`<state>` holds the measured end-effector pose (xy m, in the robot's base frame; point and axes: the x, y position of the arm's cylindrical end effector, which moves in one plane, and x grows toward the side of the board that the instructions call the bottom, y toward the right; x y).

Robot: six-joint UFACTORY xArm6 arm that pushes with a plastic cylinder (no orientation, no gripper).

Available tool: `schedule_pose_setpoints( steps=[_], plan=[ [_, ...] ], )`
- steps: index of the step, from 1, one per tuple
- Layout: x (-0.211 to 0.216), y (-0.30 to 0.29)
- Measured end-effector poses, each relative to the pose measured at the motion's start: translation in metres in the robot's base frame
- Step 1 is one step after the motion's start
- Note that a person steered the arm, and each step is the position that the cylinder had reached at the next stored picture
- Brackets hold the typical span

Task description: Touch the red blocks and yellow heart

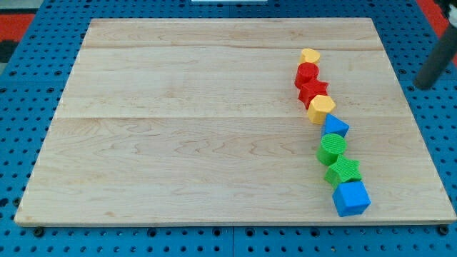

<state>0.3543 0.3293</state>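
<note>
A chain of blocks runs down the right side of the wooden board point(178, 128). From the top: a yellow heart point(310, 55), a red rounded block point(306, 73), a red star point(313, 91), and a yellow pentagon-like block point(321, 108). The neighbours touch or nearly touch. My tip point(423, 85) is off the board at the view's right edge, over the blue pegboard. It is well right of the red blocks and the yellow heart and touches no block.
Below the yellow pentagon the chain goes on with a blue angular block point(334, 127), a green cylinder point(332, 148), a green star point(343, 170) and a blue cube point(351, 198). Blue pegboard point(28, 86) surrounds the board.
</note>
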Motion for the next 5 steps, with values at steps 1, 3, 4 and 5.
schedule_pose_setpoints(
  steps=[1,3,4,5],
  plan=[
    [-0.058,-0.042],
    [-0.049,-0.208],
    [-0.071,-0.210],
    [-0.072,-0.270]
  ],
)
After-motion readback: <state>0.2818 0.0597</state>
